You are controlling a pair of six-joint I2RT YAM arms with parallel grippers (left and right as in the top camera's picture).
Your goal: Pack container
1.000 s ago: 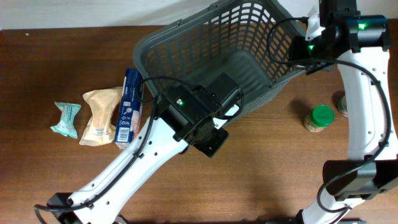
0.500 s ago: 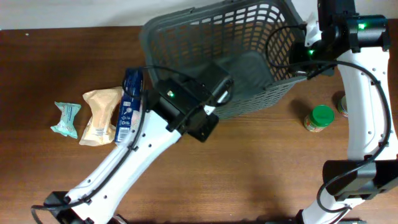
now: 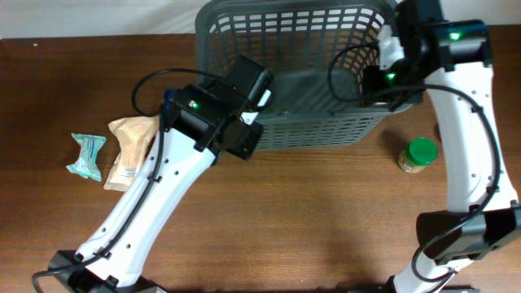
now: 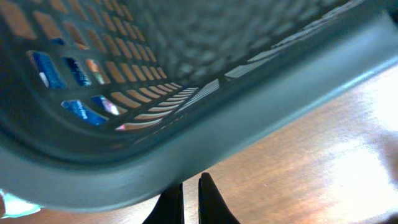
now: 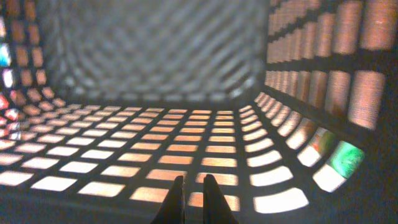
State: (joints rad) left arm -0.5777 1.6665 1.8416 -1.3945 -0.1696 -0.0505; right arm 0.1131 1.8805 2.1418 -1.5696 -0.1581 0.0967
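The container (image 3: 326, 134) is a dark grey slotted basket, empty, standing square at the table's far edge. My left gripper (image 3: 260, 94) is at its front left corner. In the left wrist view its fingers (image 4: 190, 190) are shut just under the basket's rim (image 4: 186, 146), with bare table beyond. My right gripper (image 3: 383, 77) is at the basket's right wall. In the right wrist view its fingers (image 5: 193, 186) are pressed together at the rim and look across the lattice side wall.
A teal snack packet (image 3: 85, 155) and a tan pouch (image 3: 130, 150) lie at the left. A blue box (image 3: 166, 101) is mostly hidden under my left arm. A green-lidded jar (image 3: 419, 155) stands right of the basket.
The basket has swung from a tilted, skewed pose to lie square and further back. Both arms moved with it, the left one to the left and back.
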